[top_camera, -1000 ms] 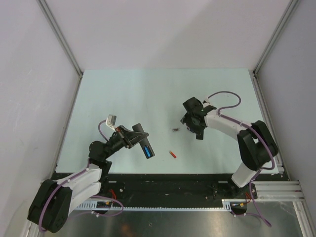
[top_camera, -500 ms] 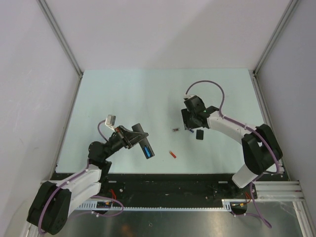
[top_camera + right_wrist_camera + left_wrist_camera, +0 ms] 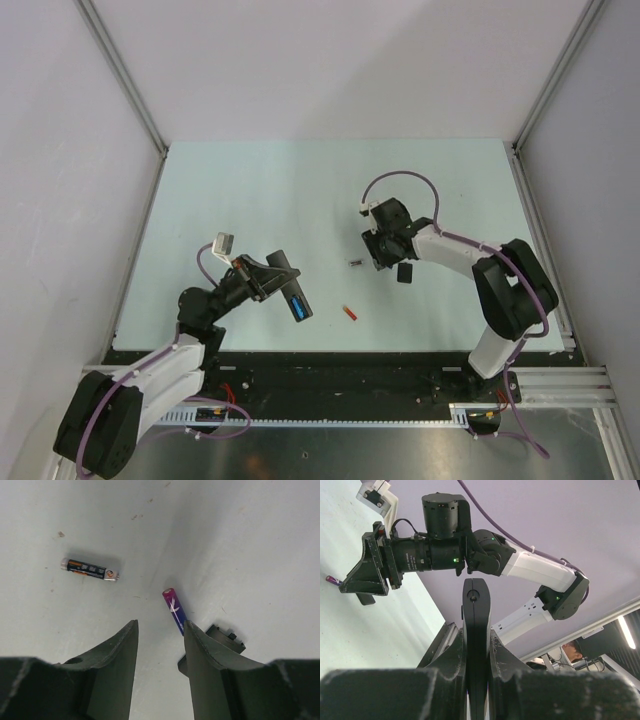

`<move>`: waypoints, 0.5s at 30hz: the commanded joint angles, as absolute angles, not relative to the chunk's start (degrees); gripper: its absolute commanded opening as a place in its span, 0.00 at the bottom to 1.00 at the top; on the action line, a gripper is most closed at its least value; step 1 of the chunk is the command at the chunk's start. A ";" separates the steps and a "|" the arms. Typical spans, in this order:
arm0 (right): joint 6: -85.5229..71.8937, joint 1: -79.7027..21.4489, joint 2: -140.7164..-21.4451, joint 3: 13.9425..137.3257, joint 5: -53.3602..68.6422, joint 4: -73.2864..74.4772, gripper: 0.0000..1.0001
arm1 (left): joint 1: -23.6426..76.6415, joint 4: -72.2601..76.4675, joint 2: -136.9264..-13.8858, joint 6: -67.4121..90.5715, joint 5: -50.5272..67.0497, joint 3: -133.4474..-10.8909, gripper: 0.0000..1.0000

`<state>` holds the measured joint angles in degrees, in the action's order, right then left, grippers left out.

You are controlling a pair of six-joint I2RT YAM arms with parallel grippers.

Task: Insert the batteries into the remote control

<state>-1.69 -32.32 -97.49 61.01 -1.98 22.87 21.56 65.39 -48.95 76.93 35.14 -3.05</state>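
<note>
My left gripper [image 3: 268,283] is shut on the remote control [image 3: 286,277], a slim black bar held off the table. A blue battery [image 3: 299,308] shows in its near end. In the left wrist view the remote control [image 3: 476,610] stands edge-on between the fingers of my left gripper [image 3: 476,652]. My right gripper [image 3: 160,630] hovers open over the table with nothing between its fingers. A purple-blue battery [image 3: 175,611] lies just ahead of its right finger. A dark battery with an orange label [image 3: 90,570] lies further left. A red-orange battery [image 3: 349,313] lies near the front.
A small flat black piece [image 3: 405,272] lies on the pale table [image 3: 250,190] just right of my right gripper [image 3: 383,250], also beside its right finger [image 3: 226,636]. Grey walls enclose the table on three sides. A black rail [image 3: 340,370] runs along the near edge.
The right gripper has turned in place, off the small black piece, which now lies uncovered on the table. Its jaws have narrowed. The left arm and the remote have stayed put.
</note>
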 commanded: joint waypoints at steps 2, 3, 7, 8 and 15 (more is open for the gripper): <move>-0.09 -31.73 -97.56 60.56 -4.83 21.01 0.46 | 21.18 66.62 -48.60 75.50 35.07 2.29 0.00; -0.17 -31.64 -97.38 60.47 -4.75 20.66 0.47 | 21.18 66.62 -48.60 75.50 35.16 2.20 0.00; -0.18 -31.47 -97.47 59.68 -5.45 20.13 0.48 | 21.18 66.62 -48.87 75.41 35.16 2.37 0.00; -0.09 -31.29 -97.73 59.59 -5.28 20.13 0.48 | 21.18 66.62 -48.87 75.41 35.16 2.29 0.00; -1.14 -30.06 -99.14 58.98 -3.96 19.87 0.45 | 21.09 66.53 -48.87 75.41 35.25 2.37 0.00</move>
